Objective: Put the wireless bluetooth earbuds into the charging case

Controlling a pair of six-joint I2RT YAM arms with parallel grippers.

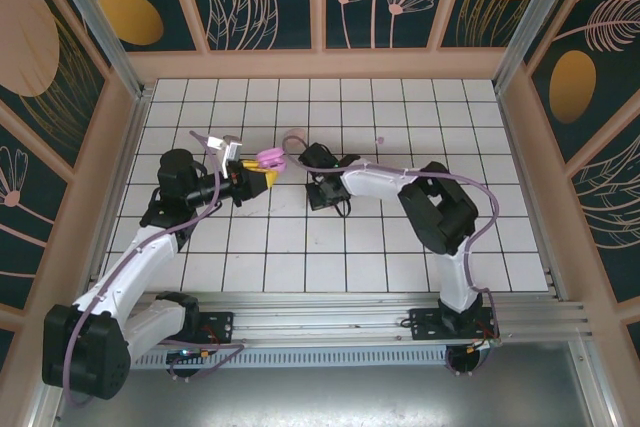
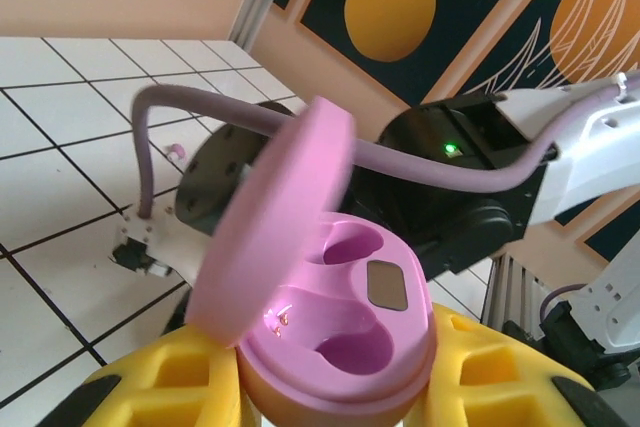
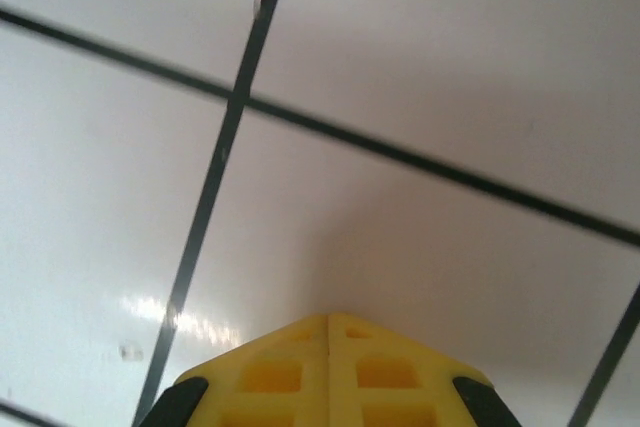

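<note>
My left gripper [image 1: 255, 177] is shut on the pink charging case [image 1: 268, 157], held above the tiled floor. In the left wrist view the case [image 2: 340, 317] sits between the yellow fingers [image 2: 500, 377], its lid [image 2: 275, 217] swung up to the left, and both sockets are empty. A tiny pink earbud [image 1: 379, 140] lies on the tiles behind the right arm; a small pink bit [image 2: 175, 151] on the floor may be the same one. My right gripper [image 1: 327, 197] points down close to the floor just right of the case. Its yellow fingertips [image 3: 330, 319] meet with nothing visible between them.
The right arm's black wrist and lilac cable [image 2: 440, 172] stand right behind the held case. Peach wall panels [image 1: 320, 65] and metal posts fence the white tiled floor [image 1: 300, 247]. A rail [image 1: 330, 312] runs along the near edge.
</note>
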